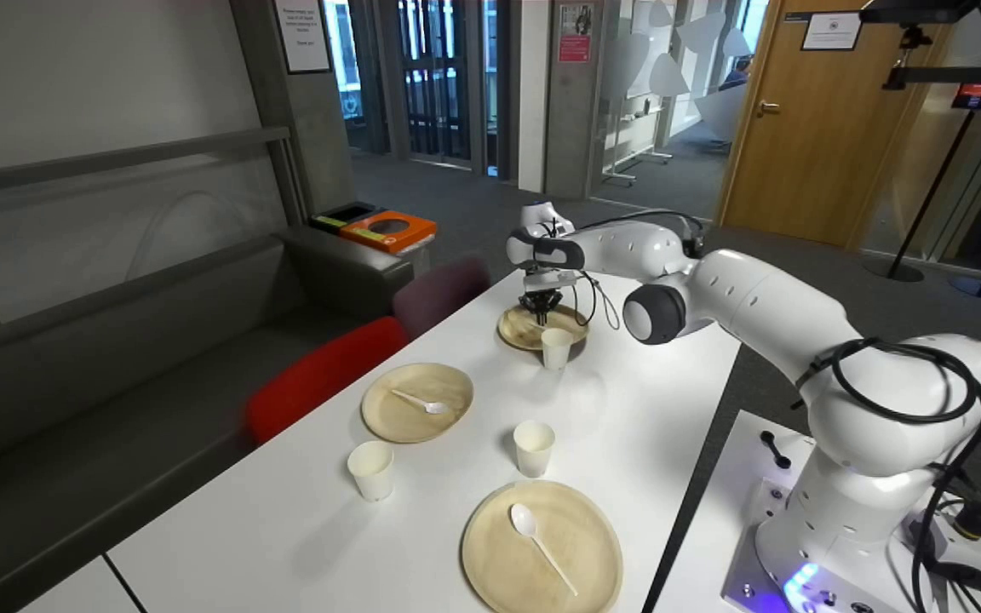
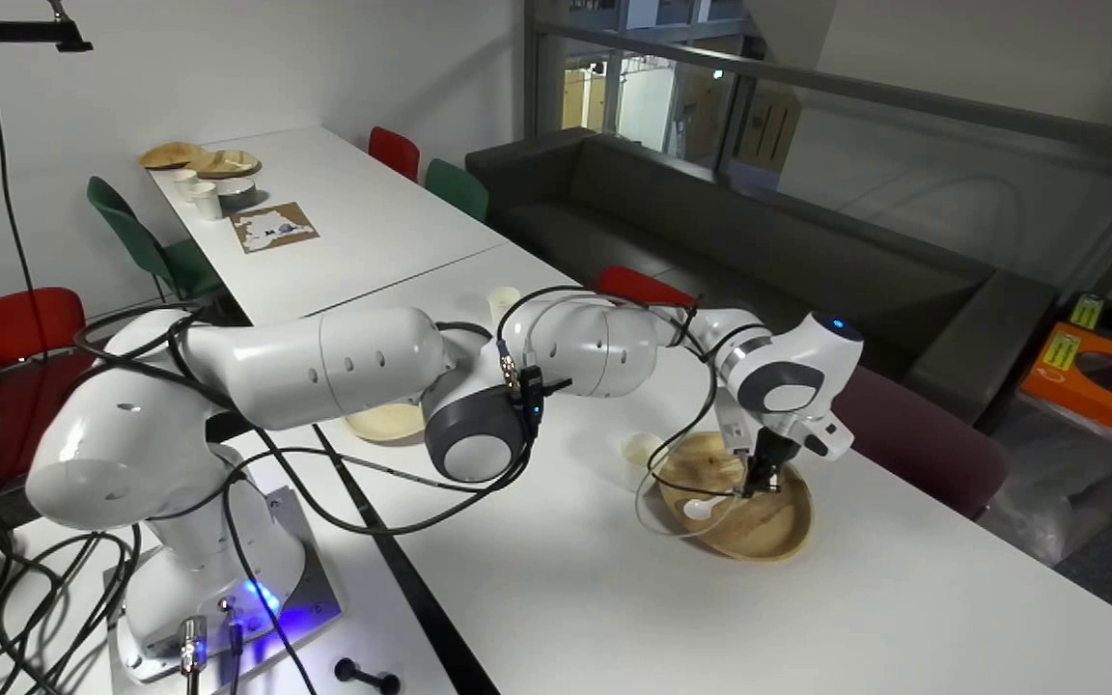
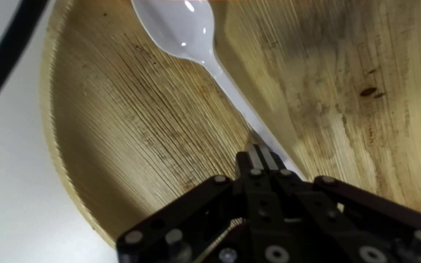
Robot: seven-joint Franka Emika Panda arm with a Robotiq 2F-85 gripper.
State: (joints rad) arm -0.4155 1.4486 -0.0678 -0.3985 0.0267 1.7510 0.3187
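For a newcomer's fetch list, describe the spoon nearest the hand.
On the white table, find the wood-grained plate under the shut hand. The white spoon lies on it; it is the one spoon with the hand right beside it.

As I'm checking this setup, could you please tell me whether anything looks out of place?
The black two-fingered pincer looks odd: it is shut beside the slender white plastic spoon on the round brown plate, apparently gripping nothing.

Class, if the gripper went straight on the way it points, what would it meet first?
Probably the spoon handle, or else the plate under it; the wrist view leaves unclear whether the fingertips touch either.
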